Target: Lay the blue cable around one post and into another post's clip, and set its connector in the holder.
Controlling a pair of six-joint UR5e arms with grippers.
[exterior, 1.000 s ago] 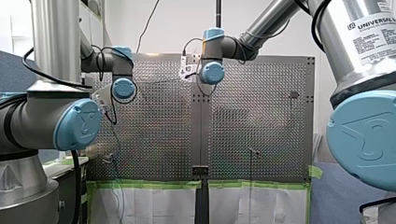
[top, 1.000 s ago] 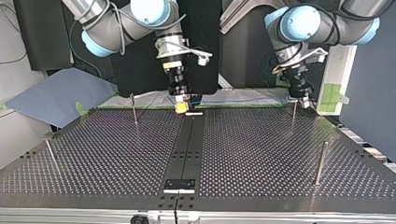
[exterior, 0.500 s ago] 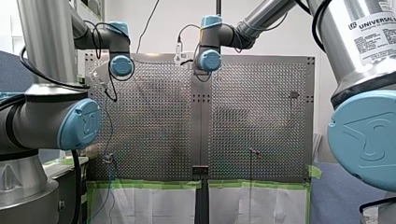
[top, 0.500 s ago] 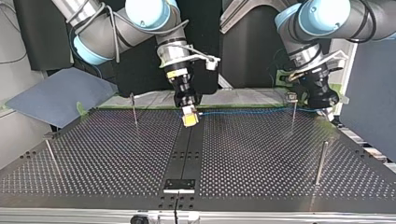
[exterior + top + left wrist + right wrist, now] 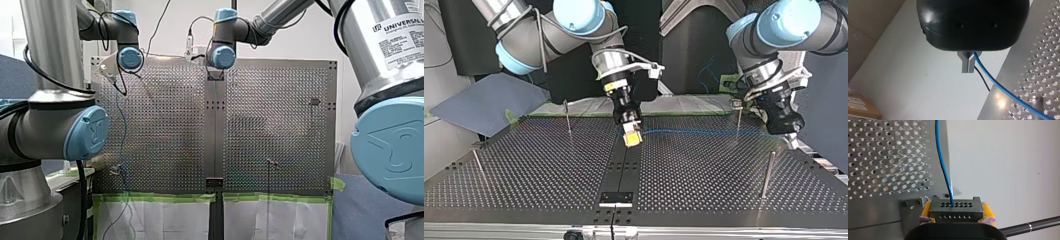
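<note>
The blue cable (image 5: 704, 133) hangs in a shallow line above the perforated table (image 5: 704, 190), stretched between the 2 grippers. One end enters the black connector (image 5: 956, 208), which my right gripper (image 5: 632, 137) clamps by its 2 short sides between yellow pads (image 5: 988, 211), over the table's dark centre strip. My left gripper (image 5: 967, 70) has its 2 metal fingers (image 5: 965, 63) pinched narrow on the cable further along, near the table's edge at the top view's right. A thin black wire runs beside the cable at those fingers.

The step in hand looks like the routing carry, with nothing seated yet. In the top view the cable crosses the clip post (image 5: 737, 120) below its clip (image 5: 736, 104). Whether it passes on the near or far side of the post, I cannot tell. The plain post (image 5: 767, 172) stands nearer the camera and well apart from the cable. The holder (image 5: 616, 198) sits at the near end of the centre strip, with nothing in it.

To do this well, I would keep a light, even tension so the span neither sags onto the holes nor drags the connector askew in the pads. The left gripper should bring its stretch of cable down to clip height before pressing it in. The right gripper should keep the connector level and square to the holder and leave enough slack for the wrap.
</note>
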